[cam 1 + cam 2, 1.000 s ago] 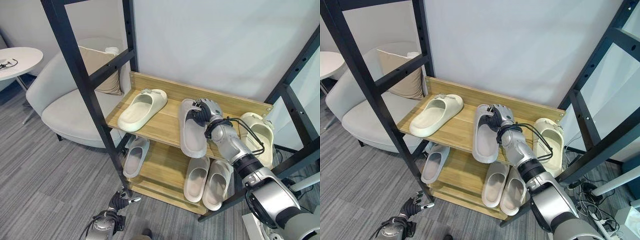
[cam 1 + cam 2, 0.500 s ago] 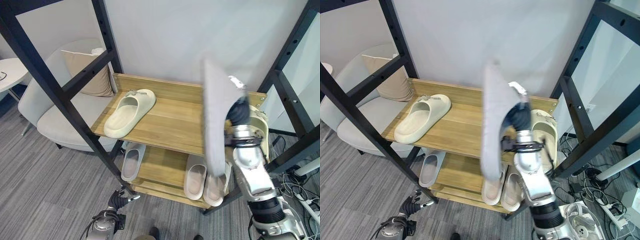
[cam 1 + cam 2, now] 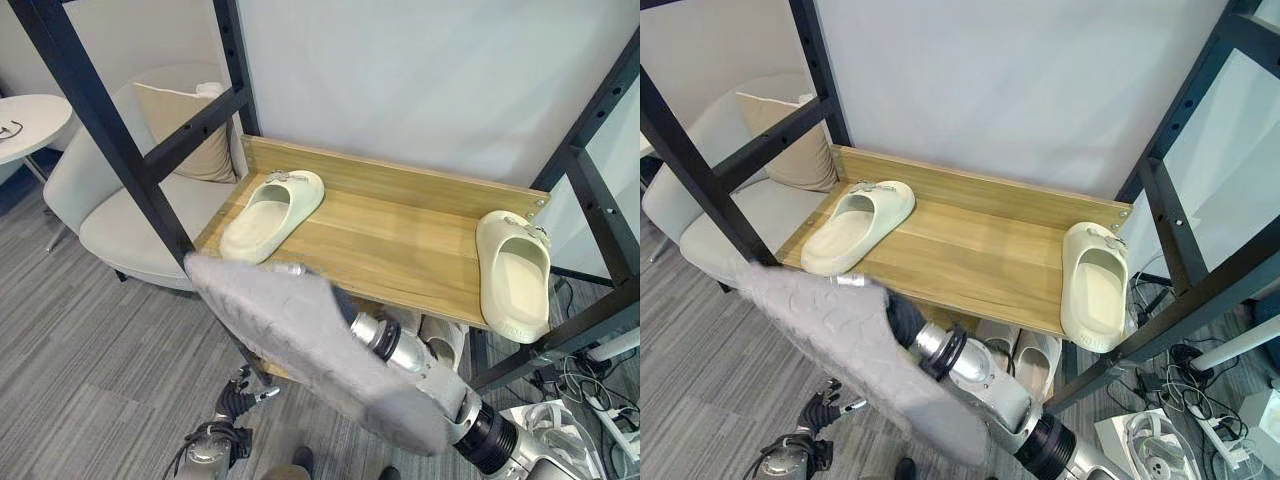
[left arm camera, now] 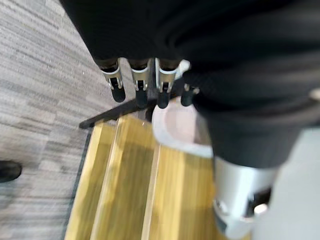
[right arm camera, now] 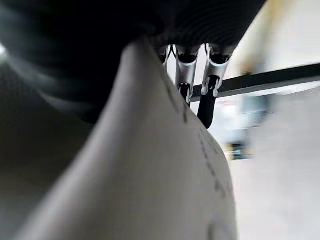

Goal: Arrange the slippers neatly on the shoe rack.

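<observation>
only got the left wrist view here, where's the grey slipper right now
Observer: The right hand holds the grey slipper in the air in front of the shoe rack, off the shelves, sole towards the head camera.
Operator: whats on the top shelf
Observer: The left cream slipper lies at one end and the right cream slipper at the other; the middle is bare.
Operator: where's my left hand sitting
Observer: The left hand hangs well above the floor, near the rack's front left post.
</observation>
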You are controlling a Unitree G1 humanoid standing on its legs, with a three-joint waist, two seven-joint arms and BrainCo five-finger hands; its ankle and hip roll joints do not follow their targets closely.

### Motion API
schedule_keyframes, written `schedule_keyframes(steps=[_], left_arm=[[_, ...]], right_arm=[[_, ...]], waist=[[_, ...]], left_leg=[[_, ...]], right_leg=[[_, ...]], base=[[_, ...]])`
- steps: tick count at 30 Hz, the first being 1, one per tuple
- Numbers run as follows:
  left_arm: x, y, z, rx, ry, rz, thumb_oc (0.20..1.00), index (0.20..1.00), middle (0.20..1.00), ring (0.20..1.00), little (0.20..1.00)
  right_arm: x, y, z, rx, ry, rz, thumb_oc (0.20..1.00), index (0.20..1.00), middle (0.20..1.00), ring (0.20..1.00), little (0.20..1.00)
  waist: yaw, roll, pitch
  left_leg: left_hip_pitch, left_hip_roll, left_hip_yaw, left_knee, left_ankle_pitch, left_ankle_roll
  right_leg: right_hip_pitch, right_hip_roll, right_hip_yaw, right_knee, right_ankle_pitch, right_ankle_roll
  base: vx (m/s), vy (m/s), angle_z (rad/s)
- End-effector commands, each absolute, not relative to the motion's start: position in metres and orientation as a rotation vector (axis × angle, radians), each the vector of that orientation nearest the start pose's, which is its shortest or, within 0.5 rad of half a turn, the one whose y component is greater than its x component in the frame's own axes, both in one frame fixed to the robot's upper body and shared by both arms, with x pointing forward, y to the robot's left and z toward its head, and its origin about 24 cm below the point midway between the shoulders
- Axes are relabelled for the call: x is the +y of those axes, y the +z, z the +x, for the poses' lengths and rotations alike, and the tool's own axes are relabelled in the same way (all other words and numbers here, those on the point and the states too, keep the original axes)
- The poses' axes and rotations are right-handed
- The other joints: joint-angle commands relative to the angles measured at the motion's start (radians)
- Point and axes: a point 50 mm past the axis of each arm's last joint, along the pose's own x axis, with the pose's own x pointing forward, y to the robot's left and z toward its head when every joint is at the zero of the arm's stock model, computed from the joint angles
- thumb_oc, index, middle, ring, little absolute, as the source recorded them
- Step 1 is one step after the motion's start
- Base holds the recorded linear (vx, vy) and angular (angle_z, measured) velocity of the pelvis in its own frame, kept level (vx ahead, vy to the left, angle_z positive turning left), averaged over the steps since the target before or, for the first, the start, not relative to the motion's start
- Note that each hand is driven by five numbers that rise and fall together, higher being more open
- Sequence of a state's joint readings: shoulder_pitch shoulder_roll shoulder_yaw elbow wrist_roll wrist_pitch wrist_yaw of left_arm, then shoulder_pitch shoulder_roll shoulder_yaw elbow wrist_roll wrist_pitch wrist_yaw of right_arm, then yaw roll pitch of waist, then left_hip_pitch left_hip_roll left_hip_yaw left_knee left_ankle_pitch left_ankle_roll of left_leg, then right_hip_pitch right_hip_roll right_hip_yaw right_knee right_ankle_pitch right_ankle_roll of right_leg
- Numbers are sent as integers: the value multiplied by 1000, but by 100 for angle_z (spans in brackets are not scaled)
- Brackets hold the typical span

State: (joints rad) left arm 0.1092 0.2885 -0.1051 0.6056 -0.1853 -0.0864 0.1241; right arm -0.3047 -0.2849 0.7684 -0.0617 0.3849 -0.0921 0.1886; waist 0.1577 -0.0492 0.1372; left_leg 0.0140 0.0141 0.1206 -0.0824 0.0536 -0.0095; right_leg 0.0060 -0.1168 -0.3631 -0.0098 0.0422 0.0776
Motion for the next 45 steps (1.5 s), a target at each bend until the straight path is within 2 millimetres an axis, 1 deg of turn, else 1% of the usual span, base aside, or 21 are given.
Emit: schedule_keyframes(steps=[1, 2, 3, 4, 5, 6, 8, 9, 10, 12, 13, 15, 16, 17, 19, 24, 39, 41, 43, 44, 45], left_arm=[[252, -58, 216, 425, 288, 193, 1000, 1000, 1000, 1000, 1000], [247, -43, 232, 338, 309, 197, 1000, 1000, 1000, 1000, 1000], [240, -31, 247, 272, 302, 199, 1000, 1000, 1000, 1000, 1000], [240, -31, 248, 269, 302, 199, 1000, 1000, 1000, 1000, 1000], [232, -19, 259, 206, 288, 198, 1000, 1000, 1000, 1000, 1000], [216, 5, 278, 90, 241, 174, 1000, 1000, 1000, 1000, 1000], [210, 13, 283, 57, 223, 156, 1000, 1000, 1000, 1000, 1000], [193, 32, 296, -27, 170, 121, 1000, 1000, 1000, 1000, 1000], [193, 33, 296, -28, 170, 122, 1000, 1000, 1000, 1000, 1000], [183, 46, 303, -80, 132, 101, 1000, 1000, 1000, 1000, 1000], [177, 53, 306, -108, 104, 94, 1000, 1000, 1000, 1000, 1000], [174, 57, 307, -122, 90, 88, 1000, 1000, 1000, 1000, 1000], [167, 63, 310, -141, 56, 86, 1000, 1000, 1000, 1000, 1000], [166, 63, 310, -141, 56, 86, 1000, 1000, 1000, 1000, 1000], [160, 66, 310, -152, 18, 84, 1000, 1000, 1000, 1000, 1000], [154, 68, 304, -166, -40, 75, 1000, 1000, 1000, 1000, 1000], [142, 85, 306, -229, -57, 62, 1000, 1000, 1000, 1000, 1000], [142, 86, 304, -233, -70, 64, 1000, 1000, 1000, 1000, 1000], [140, 87, 300, -243, -99, 65, 1000, 1000, 1000, 1000, 1000], [139, 87, 298, -242, -115, 66, 1000, 1000, 1000, 1000, 1000], [139, 87, 297, -241, -122, 69, 1000, 1000, 1000, 1000, 1000]], right_arm=[[-12, 111, 247, -465, 833, -370, 200, 200, 200, 200, 200], [-20, 111, 268, -534, 638, -568, 200, 200, 200, 200, 200], [-23, 117, 283, -591, 520, -663, 200, 200, 200, 200, 200], [-22, 117, 283, -594, 517, -664, 200, 200, 200, 200, 200], [-23, 123, 296, -616, 426, -694, 200, 200, 200, 200, 200], [-37, 135, 323, -640, 221, -779, 200, 200, 200, 200, 200], [-45, 139, 331, -635, 151, -803, 200, 200, 200, 200, 200], [-65, 155, 350, -635, -15, -852, 200, 200, 200, 200, 200], [-65, 155, 351, -636, -16, -852, 200, 200, 200, 200, 200], [-84, 172, 362, -640, -130, -890, 200, 200, 200, 200, 200], [-95, 180, 369, -636, -192, -921, 200, 200, 200, 200, 200], [-103, 186, 374, -637, -235, -945, 200, 200, 200, 200, 200], [-116, 200, 381, -641, -305, -997, 200, 200, 200, 200, 200], [-116, 200, 381, -641, -305, -997, 200, 200, 200, 200, 200], [-134, 215, 391, -617, -390, -1079, 200, 200, 200, 200, 200], [-157, 219, 401, -537, -469, -1136, 200, 200, 200, 200, 200], [-135, 200, 410, -430, -417, -1039, 200, 200, 200, 200, 200], [-138, 197, 412, -399, -432, -1050, 200, 200, 200, 200, 200], [-154, 204, 416, -357, -501, -1058, 200, 200, 200, 200, 200], [-161, 209, 417, -348, -531, -1073, 435, 435, 435, 435, 435], [-164, 210, 418, -338, -535, -1087, 1000, 1000, 1000, 1000, 1000]], waist=[[40, -24, 122], [53, -8, 196], [61, 4, 234], [60, 2, 232], [70, 9, 253], [86, 27, 274], [90, 29, 262], [94, 34, 258], [94, 33, 255], [96, 32, 246], [98, 34, 244], [103, 34, 240], [106, 31, 236], [106, 31, 235], [111, 29, 233], [115, 32, 234], [128, 47, 252], [131, 51, 252], [137, 60, 254], [141, 63, 253], [144, 64, 253]], left_leg=[[2, 41, -6, 4, -22, -22], [-73, 46, -17, 83, -25, -17], [-142, 49, -33, 150, -37, -15], [-151, 48, -34, 154, -35, -14], [-217, 46, -51, 210, -44, -13], [-333, 34, -87, 283, -45, -10], [-385, 25, -102, 309, -48, -7], [-463, 19, -121, 359, -57, -3], [-471, 19, -122, 365, -59, -3], [-531, 15, -134, 409, -74, 1], [-546, 16, -145, 436, -110, -3], [-577, 15, -148, 470, -126, -2], [-616, 14, -152, 513, -143, 1], [-618, 14, -152, 514, -144, 1], [-668, 11, -159, 579, -171, 8], [-734, 8, -170, 681, -220, 16], [-807, -18, -201, 726, -243, 34], [-803, -24, -205, 719, -242, 35], [-805, -30, -204, 714, -240, 35], [-804, -32, -204, 710, -239, 35], [-805, -33, -204, 710, -238, 35]], right_leg=[[-15, -117, -15, 69, 49, 87], [-70, -133, -13, 126, 45, 78], [-117, -145, -11, 171, 38, 73], [-124, -146, -12, 172, 40, 72], [-164, -154, -13, 203, 34, 69], [-243, -167, -21, 258, 26, 60], [-280, -170, -25, 280, 20, 58], [-343, -182, -32, 330, 6, 56], [-350, -182, -32, 333, 4, 56], [-405, -190, -31, 380, -13, 51], [-426, -189, -20, 416, -45, 61], [-454, -192, -15, 446, -61, 59], [-488, -193, -10, 480, -75, 55], [-490, -193, -10, 481, -76, 55], [-533, -197, -6, 534, -101, 50], [-587, -202, -7, 611, -146, 40], [-635, -203, -41, 651, -178, 40], [-629, -205, -47, 645, -176, 41], [-635, -210, -48, 648, -174, 43], [-637, -211, -47, 648, -172, 44], [-638, -211, -47, 648, -171, 44]], base=[[-386, 20, 2], [-468, 11, 7], [-377, 9, 11], [-262, -16, 23], [-303, -19, 41], [-339, -21, 36], [-183, 10, 39], [-93, 27, 60], [-123, 37, 56], [-25, 29, 32], [15, 27, 25], [6, 24, 23], [-11, 29, 17], [-29, 46, 6], [-3, 45, 1], [40, 49, 3], [6, 13, 5], [27, 23, 9], [11, 52, 11], [6, 37, 8], [7, 19, 4]])
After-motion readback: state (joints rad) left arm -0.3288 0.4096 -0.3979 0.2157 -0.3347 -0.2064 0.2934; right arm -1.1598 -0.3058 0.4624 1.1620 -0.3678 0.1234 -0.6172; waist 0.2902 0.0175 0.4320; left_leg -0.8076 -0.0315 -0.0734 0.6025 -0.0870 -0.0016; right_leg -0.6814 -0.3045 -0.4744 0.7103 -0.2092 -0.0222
